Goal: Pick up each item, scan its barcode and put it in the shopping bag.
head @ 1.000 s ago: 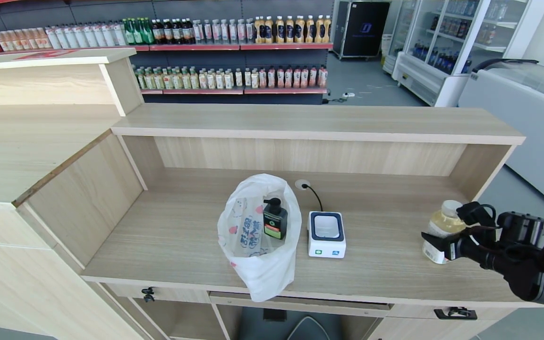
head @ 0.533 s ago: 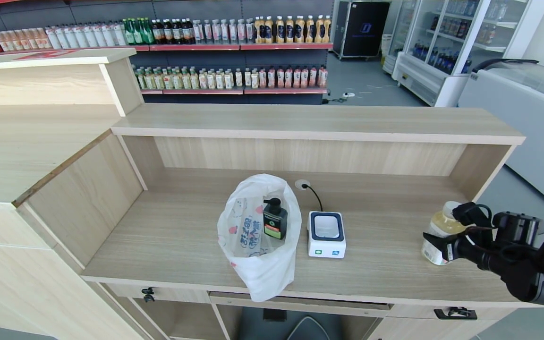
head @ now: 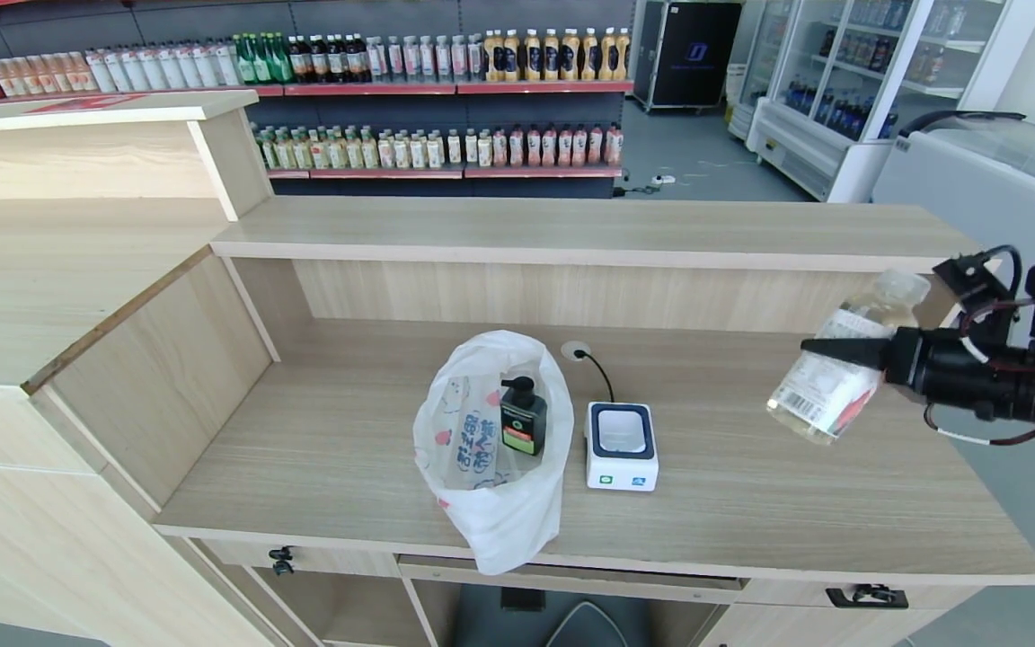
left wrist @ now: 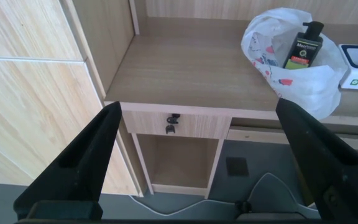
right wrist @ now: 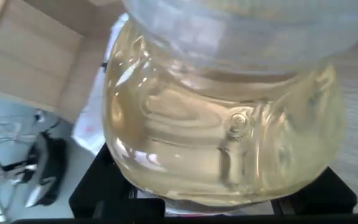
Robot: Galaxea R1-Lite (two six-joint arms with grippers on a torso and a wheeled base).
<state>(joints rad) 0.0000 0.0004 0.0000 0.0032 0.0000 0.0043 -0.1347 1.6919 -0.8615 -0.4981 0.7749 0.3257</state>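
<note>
Pump bottle [head: 523, 418]: bagged. Clear bottle [head: 827, 382]: aloft, frame right, clamped in right tool [head: 850, 359]; scan seemingly pending. Left tool [left wrist: 197, 155]: spread, empty.

Bottle [head: 827, 395] pale yellow, white label; bag [head: 482, 512] white w/ red+blue print; pump btl [head: 523, 422] black; scanner [head: 623, 469] white.

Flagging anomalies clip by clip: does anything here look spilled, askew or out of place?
Nothing is spilled or damaged. The clear bottle of yellowish liquid hangs tilted in the right tool above the counter's right end. The shopping bag sags over the counter's front edge, with a pump bottle upright inside.
</note>
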